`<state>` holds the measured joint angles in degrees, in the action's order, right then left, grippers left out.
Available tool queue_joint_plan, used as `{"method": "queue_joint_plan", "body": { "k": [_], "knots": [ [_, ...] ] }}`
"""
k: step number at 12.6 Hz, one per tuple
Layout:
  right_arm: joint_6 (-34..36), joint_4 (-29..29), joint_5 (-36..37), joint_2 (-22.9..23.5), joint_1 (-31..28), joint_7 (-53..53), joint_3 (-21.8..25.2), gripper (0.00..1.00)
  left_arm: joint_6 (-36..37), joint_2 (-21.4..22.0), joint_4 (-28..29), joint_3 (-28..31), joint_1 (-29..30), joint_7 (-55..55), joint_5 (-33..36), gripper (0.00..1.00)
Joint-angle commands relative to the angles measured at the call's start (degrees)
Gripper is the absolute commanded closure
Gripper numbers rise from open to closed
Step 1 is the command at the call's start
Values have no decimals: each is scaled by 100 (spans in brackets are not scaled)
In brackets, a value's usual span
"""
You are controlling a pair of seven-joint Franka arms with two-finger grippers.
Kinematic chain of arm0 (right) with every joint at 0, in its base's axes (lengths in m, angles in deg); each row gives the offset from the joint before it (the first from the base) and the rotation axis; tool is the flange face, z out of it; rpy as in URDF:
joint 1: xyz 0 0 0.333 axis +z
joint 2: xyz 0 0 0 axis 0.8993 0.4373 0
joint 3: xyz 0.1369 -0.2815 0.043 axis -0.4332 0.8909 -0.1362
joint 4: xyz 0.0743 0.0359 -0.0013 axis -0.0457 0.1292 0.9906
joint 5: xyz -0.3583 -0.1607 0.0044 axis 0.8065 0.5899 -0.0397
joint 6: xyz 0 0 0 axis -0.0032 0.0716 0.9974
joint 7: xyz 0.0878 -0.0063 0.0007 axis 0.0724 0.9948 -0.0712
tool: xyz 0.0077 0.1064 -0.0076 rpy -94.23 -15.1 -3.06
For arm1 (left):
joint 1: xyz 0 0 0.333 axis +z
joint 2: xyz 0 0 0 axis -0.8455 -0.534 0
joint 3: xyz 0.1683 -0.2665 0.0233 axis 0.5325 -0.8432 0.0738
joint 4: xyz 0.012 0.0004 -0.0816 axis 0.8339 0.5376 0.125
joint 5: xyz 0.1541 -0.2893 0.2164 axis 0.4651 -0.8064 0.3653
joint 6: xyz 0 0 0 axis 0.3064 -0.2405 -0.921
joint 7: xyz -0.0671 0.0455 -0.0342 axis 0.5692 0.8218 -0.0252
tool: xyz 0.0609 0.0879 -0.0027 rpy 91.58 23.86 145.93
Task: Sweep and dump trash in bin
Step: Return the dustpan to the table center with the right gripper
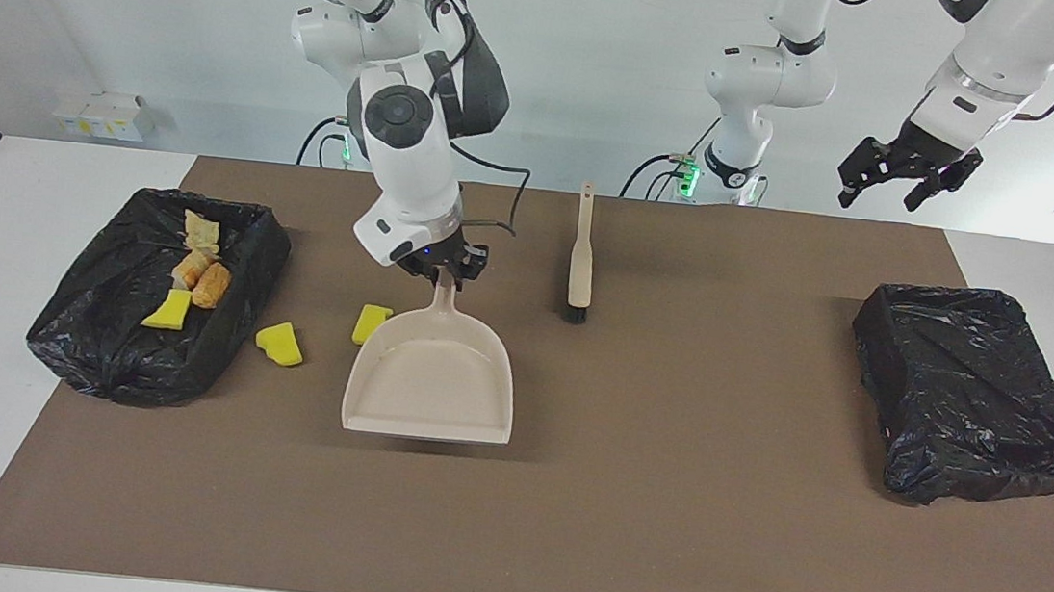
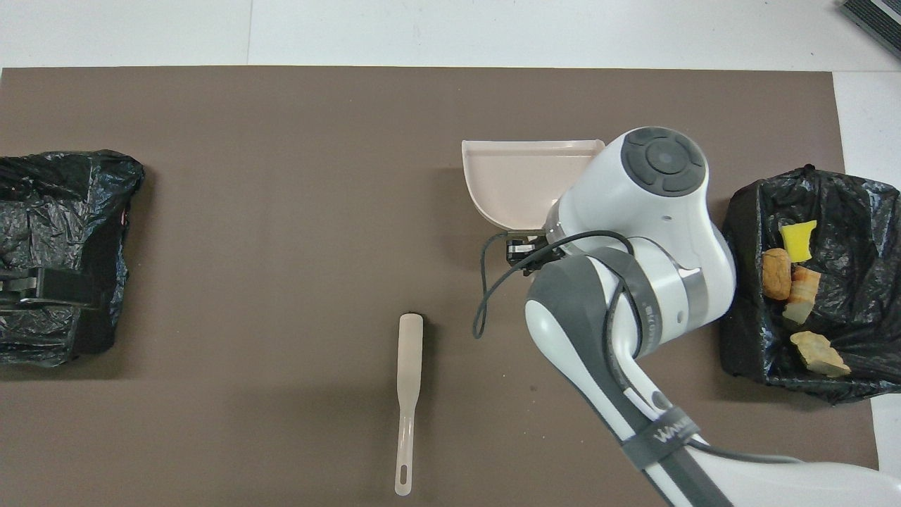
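The right hand (image 1: 445, 274), grasping the dustpan (image 1: 430, 386) by its handle, holds it beside two yellow trash pieces (image 1: 279, 344) lying toward the filled bin (image 1: 241, 249), while the left hand (image 1: 906, 176) waits released.

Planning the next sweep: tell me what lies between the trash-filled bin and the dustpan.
In the facing view, two yellow pieces lie on the mat between the bin and the dustpan held by the right gripper. The overhead view hides them.
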<state>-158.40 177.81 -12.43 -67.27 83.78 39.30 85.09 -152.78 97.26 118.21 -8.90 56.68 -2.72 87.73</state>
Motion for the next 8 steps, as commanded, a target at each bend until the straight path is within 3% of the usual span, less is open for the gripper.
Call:
{"method": "queue_joint_plan", "body": {
  "k": [1, 5, 7, 8],
  "knots": [
    [-10, -1130, -224, 975, 399, 679, 24, 100, 75, -15, -85, -24, 34, 2, 93, 0],
    [-282, -2538, -250, 2251, 893, 1674, 16, 100, 75, -15, -85, -15, 43, 2, 93, 0],
    [-466, -2742, -241, 2551, 1007, 1798, -37, 100, 75, -15, -85, -24, 34, 2, 93, 0],
    [-624, -2734, -241, 2605, 1069, 1798, -37, 93, 75, -15, -85, -15, 43, 2, 93, 0]
  ]
}}
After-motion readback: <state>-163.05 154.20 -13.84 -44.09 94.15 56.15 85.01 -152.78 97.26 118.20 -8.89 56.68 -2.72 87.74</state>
